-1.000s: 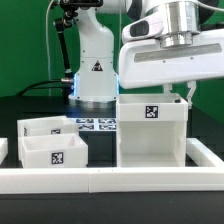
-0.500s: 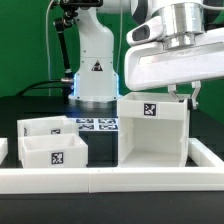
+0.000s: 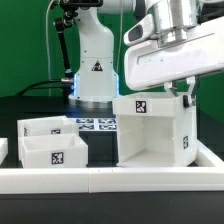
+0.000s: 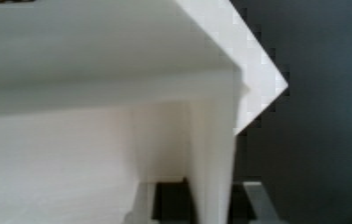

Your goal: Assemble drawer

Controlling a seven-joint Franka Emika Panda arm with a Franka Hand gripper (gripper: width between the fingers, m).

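The drawer's tall white housing [image 3: 150, 135] stands at the exterior view's right, slightly tilted, with a tag on its front. My gripper [image 3: 186, 93] comes down from above and is shut on the top of the housing's right wall. In the wrist view the gripper [image 4: 212, 203] straddles that thin white wall [image 4: 214, 140], one finger on each side. Two open-topped white trays with tags stand side by side at the exterior view's left, one in front [image 3: 52, 150] and one behind [image 3: 42, 127]. Their knobs do not show.
The long low white border wall [image 3: 110, 181] runs along the front and up the right side. The marker board [image 3: 97, 125] lies on the dark table behind the trays. The arm's white base [image 3: 95, 65] stands behind it.
The gripper has stayed shut on the housing's right wall and has tilted. The housing has turned and tipped with it, its top edge now slanted.
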